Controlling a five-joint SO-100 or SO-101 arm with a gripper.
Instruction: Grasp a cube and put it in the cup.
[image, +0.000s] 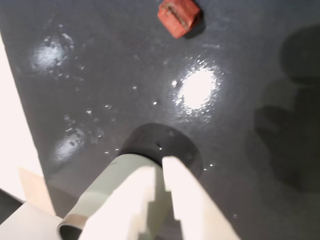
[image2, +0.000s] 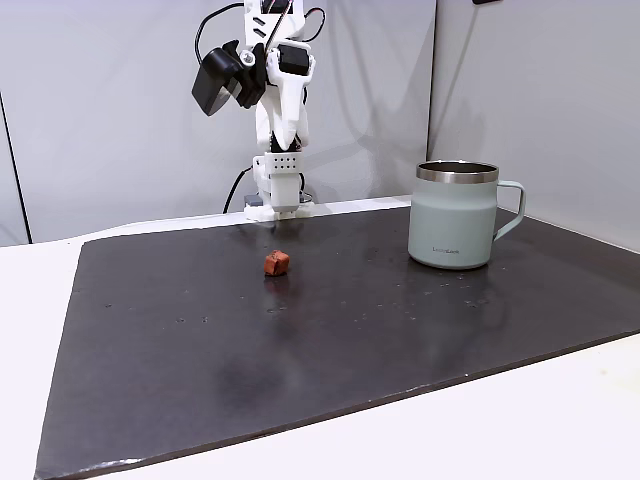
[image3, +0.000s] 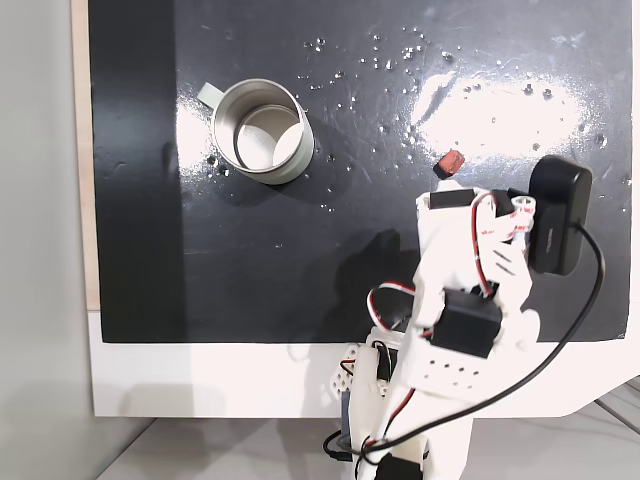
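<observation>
pictured: the approach step, with the grasp not yet begun. reddish-brown cube lying on the dark mat of the surface, just in front of the arm's base in a fixed view, and well apart from the grey-green cup, upright and empty, out to the right with its handle turned away from the cube. seen from above in a fixed view, cube close beside the raised arm, cup across the mat to the left, steel rim open to the camera. in the wrist view, pincer held above the mat with its pale fingers narrowly parted and holding nothing, cube near the top edge, ahead of the tips. judged next: widening the jaws, reaching forward and down to straddle the small cube squarely, then closing. little margin likely on so small a block with rounded edges.
</observation>
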